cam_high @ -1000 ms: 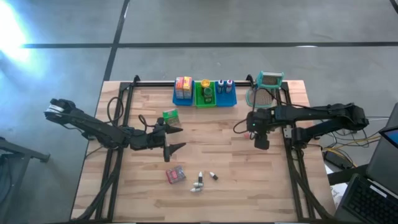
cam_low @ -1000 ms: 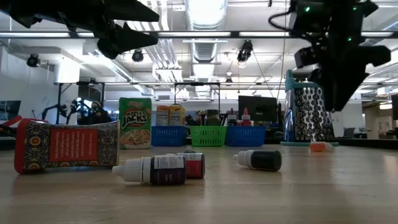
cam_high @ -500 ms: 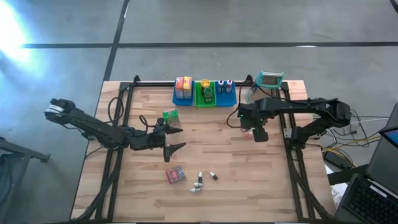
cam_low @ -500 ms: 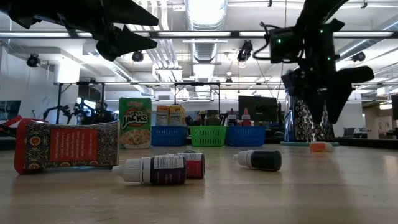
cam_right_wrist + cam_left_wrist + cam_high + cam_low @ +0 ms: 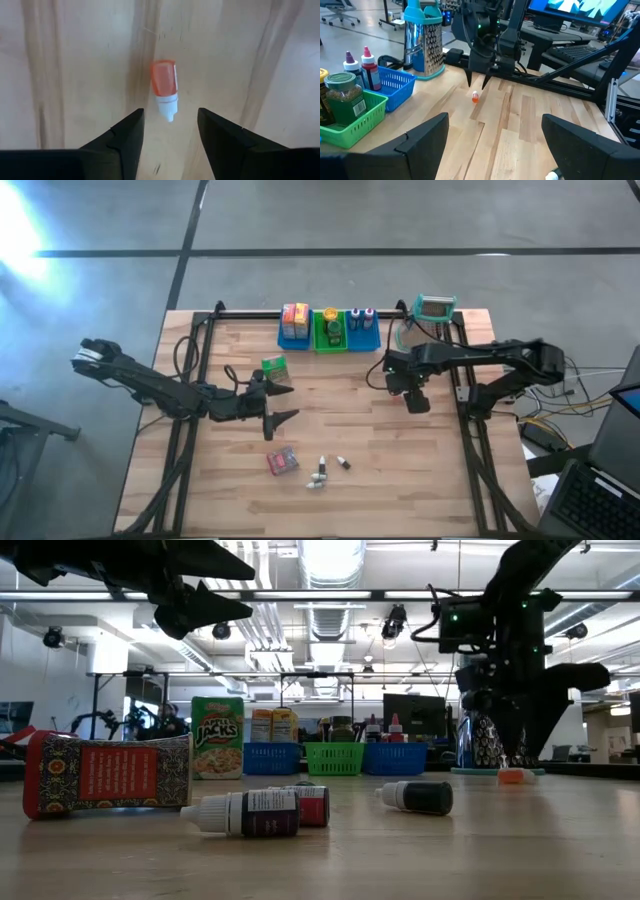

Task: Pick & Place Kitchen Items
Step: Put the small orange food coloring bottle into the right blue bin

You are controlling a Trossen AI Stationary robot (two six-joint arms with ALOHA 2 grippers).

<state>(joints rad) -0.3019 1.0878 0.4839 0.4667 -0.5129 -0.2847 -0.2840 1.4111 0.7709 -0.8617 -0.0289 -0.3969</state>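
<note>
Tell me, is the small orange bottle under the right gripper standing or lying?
Lying. The orange bottle rests on its side on the table, white tip visible.

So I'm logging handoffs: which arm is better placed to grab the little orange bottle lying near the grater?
The right. Its end effector hangs open directly over the orange bottle, fingers straddling it. The left end effector waits open, farther off across the table.

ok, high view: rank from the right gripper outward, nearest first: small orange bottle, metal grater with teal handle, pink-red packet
1. Small orange bottle, lying directly below the right gripper.
2. Metal grater with teal handle, at the table's back edge.
3. Pink-red packet, toward the front, left of the loose bottles.
</note>
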